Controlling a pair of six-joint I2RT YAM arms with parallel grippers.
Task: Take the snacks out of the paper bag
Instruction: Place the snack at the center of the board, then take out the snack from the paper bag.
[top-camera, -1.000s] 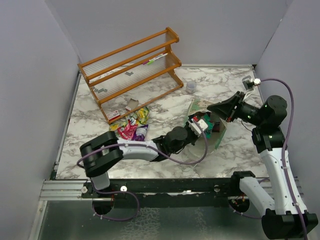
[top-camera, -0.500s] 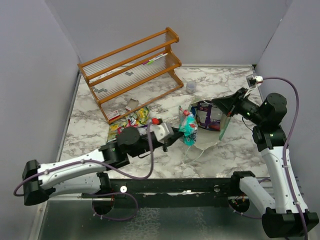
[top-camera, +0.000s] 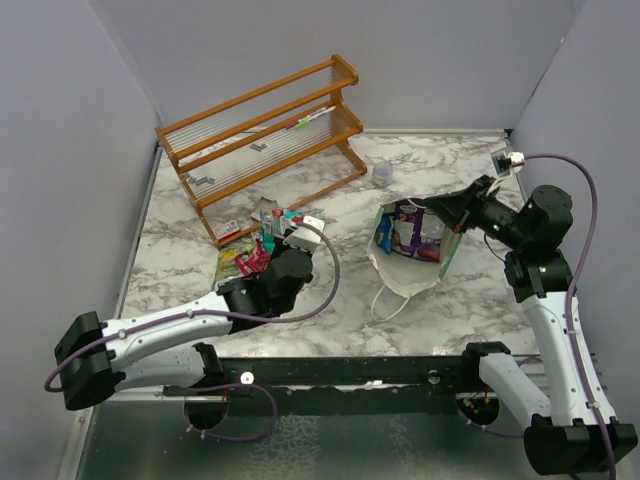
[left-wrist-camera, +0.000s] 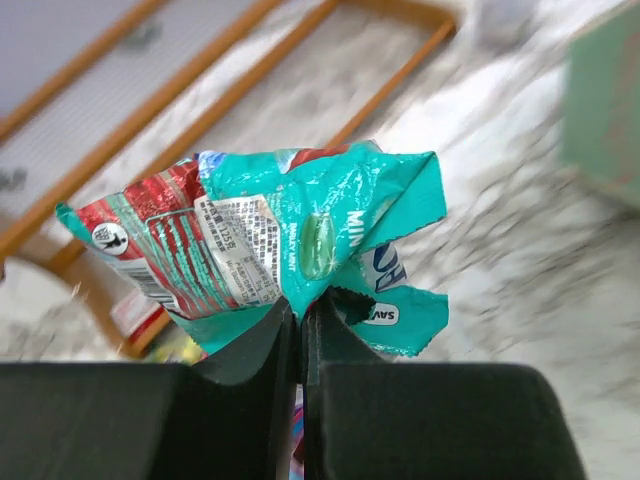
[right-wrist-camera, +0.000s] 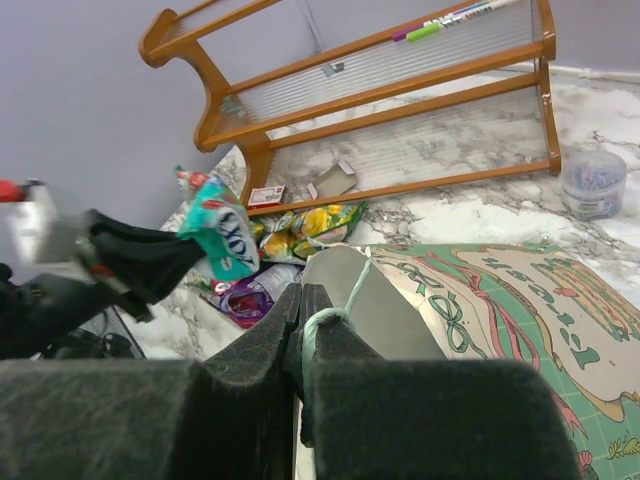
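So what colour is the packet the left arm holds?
The packet is teal with a red-striped end; clearest in left wrist view.

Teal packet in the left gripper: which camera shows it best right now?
Left wrist: the teal packet fills the frame, pinched at its lower edge by the left gripper. Right wrist shows it small, side-on, near the snack pile. Top view shows only a sliver beside the wrist.
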